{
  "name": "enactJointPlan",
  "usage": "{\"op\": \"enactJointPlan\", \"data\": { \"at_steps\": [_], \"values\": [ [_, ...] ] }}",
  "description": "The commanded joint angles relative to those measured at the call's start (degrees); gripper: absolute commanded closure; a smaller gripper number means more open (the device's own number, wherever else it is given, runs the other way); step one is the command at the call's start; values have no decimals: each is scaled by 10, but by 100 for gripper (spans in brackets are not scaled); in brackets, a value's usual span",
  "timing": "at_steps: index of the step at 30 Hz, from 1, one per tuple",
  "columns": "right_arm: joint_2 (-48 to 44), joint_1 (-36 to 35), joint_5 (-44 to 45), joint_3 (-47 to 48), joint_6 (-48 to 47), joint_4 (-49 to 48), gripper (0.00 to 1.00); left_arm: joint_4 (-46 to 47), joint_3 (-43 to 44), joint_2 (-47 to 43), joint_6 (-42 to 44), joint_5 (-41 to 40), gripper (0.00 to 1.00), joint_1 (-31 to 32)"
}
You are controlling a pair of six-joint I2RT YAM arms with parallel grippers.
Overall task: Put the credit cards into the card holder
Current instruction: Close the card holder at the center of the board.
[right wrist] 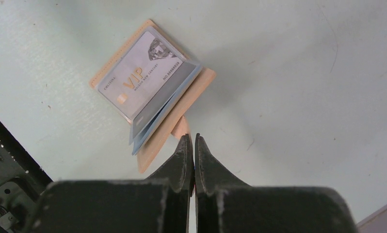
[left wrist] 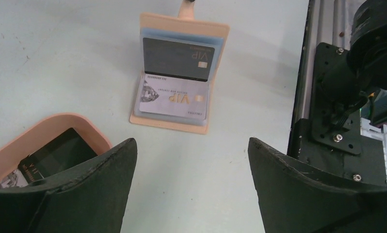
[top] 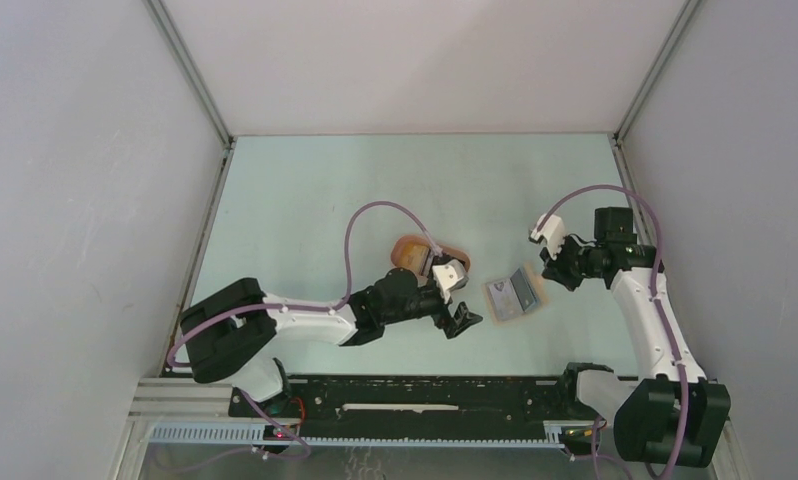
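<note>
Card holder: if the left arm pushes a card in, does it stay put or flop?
Likely floppy: the card holder is thin, and its clear sleeves fan apart. Probably light, so a push may slide it on the smooth table. The right gripper, shut at its tab, seems to steady it.

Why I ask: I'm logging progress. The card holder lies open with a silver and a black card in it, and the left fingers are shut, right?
Not quite: the left wrist view shows the left fingers wide open, nothing between them. The rest holds: the card holder lies open with the silver card and the black card in it.
</note>
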State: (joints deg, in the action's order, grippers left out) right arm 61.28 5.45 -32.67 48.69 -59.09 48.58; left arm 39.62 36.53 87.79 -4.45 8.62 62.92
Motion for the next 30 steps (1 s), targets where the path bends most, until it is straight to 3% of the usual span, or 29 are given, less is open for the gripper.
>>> {"op": "enactJointPlan", "data": {
  "at_steps": [1,11,18,27,30],
  "values": [
    [-3,-7,-28,4,-34,-7,100,6,27,1,23,35,11,-22],
    [119,-30,10,68,75,4,100,26,13,9,-29,47,12,-29],
    [134,-36,-16,81,113,23,100,64,-27,-7,-82,24,16,-29],
    [179,-176,12,81,214,7,99,86,-136,-132,-123,-41,17,-28],
    [219,-223,24,87,252,-2,86,92,-167,-160,-138,-51,17,-28]
  ]
}}
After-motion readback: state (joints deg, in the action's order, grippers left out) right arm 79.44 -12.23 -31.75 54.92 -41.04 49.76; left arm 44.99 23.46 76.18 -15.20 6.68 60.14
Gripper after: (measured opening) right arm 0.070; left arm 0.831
